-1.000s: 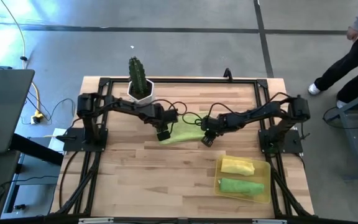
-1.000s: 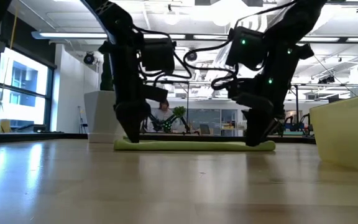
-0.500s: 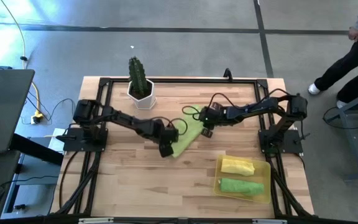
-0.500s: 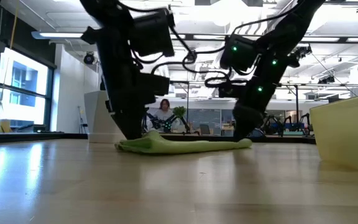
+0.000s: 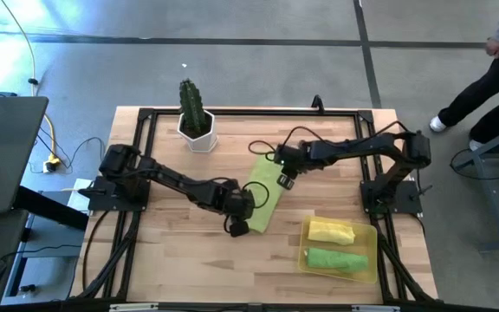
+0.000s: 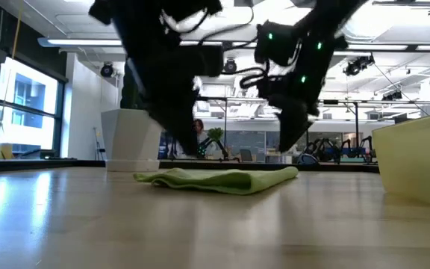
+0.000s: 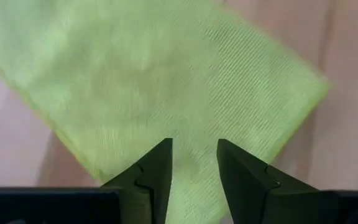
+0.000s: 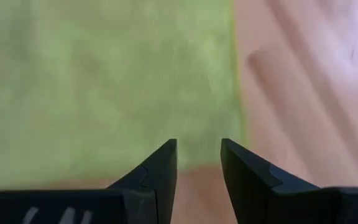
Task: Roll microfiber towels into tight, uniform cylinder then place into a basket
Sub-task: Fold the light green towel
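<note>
Reaching inward low over the table, left gripper (image 5: pixel 239 227) and right gripper (image 5: pixel 283 180), fingers narrowly parted, empty, flat lime green microfiber towel (image 5: pixel 263 196) between, long axis one-to-seven o'clock.

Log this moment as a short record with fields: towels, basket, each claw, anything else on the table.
loose towel: lime green towel, flat and unrolled, mid-table, lying diagonally
basket: yellow basket at the table's near right corner
basket contents: rolled yellow towel and rolled green towel, side by side
left claw: at the loose towel's near end, jaws apart, nothing gripped
right claw: over the towel's far end, jaws apart, nothing gripped
other: cactus pot at the far edge
</note>
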Controlling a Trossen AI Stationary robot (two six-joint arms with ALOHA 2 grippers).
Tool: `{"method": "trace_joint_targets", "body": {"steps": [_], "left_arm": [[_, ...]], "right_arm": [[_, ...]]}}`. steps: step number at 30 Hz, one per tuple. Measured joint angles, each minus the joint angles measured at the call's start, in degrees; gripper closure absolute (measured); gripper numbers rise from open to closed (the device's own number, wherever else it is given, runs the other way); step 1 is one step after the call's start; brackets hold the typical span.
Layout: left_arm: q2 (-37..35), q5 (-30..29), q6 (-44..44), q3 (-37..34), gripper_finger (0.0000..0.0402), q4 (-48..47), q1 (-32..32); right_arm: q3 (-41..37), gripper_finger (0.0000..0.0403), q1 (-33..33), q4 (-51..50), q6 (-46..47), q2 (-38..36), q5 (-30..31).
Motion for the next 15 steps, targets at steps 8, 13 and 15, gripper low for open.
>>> {"method": "trace_joint_targets", "body": {"steps": [8, 13, 15], "left_arm": [[-0.1, -3.0, 13.6, 2.4, 0.0284, -0.8, 1.8], [-0.1, -1.9, 15.6, 1.0, 0.0284, -1.4, 3.7], [-0.1, -1.2, 15.1, -0.1, 0.0284, -1.6, 3.9]], "right_arm": [[1.5, 0.0287, 9.3, -3.5, 19.1, -0.1, 2.1], [-3.0, 0.0287, 12.3, 2.6, 29.2, -0.1, 10.9], [-5.2, 0.0287, 12.6, 5.0, 31.7, -0.1, 11.3]]}}
